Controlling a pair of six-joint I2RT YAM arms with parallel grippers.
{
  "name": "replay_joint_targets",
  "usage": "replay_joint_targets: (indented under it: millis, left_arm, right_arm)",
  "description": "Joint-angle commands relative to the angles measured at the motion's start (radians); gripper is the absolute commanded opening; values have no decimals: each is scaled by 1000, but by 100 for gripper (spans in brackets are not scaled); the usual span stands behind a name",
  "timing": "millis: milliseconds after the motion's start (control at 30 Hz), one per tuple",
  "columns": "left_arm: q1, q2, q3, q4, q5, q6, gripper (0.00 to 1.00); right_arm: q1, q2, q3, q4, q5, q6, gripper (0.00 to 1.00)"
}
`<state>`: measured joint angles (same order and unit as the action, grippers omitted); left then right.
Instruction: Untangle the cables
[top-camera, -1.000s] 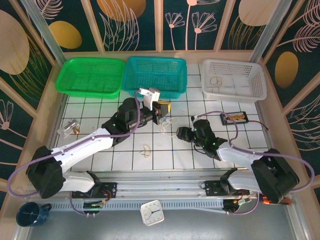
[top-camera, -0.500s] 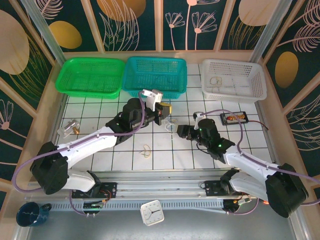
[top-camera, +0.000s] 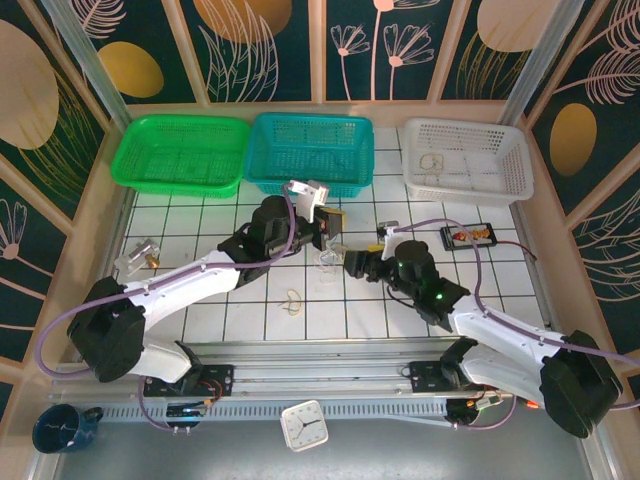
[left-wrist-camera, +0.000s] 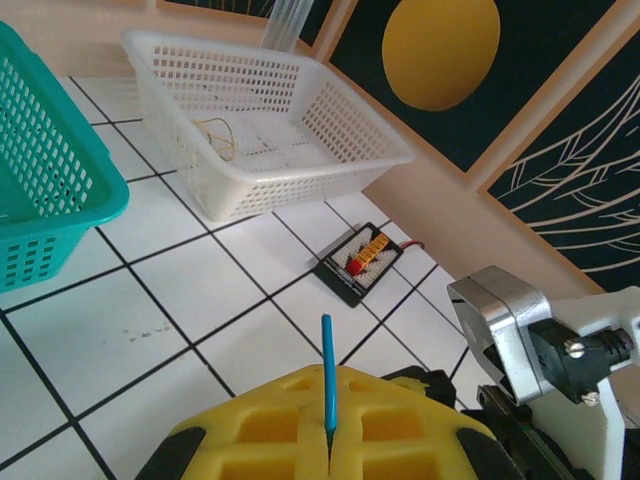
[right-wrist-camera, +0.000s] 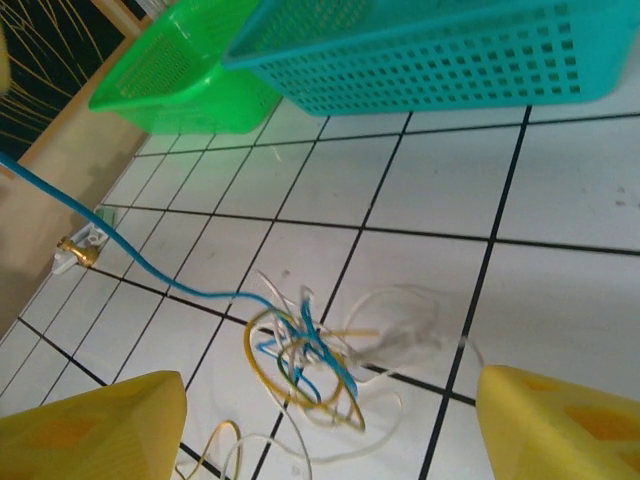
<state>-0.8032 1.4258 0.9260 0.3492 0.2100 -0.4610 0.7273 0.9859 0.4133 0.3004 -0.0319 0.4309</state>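
bright, even light falls from overhead, and the white tiled surface (top-camera: 330, 315) carries only soft, faint shadows. the top view is sharp, with straight lines bowing slightly toward its edges. in the left wrist view the left gripper (left-wrist-camera: 328, 440) at 6 o'clock is blurred, while the white basket (left-wrist-camera: 260, 130) is crisp. in the right wrist view the right gripper (right-wrist-camera: 320, 425), at 5 and 7 o'clock, is soft and the cables (right-wrist-camera: 300, 355) are clearer.

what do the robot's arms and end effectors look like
The left arm and right arm are built alike: white links, black joints and a bulky black base. A thick purple cable loops along each arm. The left end effector and right end effector each have two fingers with yellow pads, moulded with square recesses.
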Motion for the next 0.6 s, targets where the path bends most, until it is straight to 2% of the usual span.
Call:
replay_joint_targets:
  millis: [0, 200, 367, 433, 567]
  left_arm:
    - [8, 14, 37, 47, 33, -27, 0]
    - [8, 29, 66, 58, 66, -58, 0]
    - [8, 33, 92, 71, 89, -90, 0]
    - [8, 29, 104, 76, 100, -107, 0]
    - [7, 5, 127, 80, 109, -136, 0]
  right_arm:
    - [9, 25, 54, 105, 44, -44, 77]
    - [8, 155, 101, 213, 44, -79, 78]
    - [6, 285, 120, 332, 109, -85, 75]
    - [1, 336, 111, 392, 134, -67, 70]
    - [-2, 416, 77, 489, 182, -14, 51]
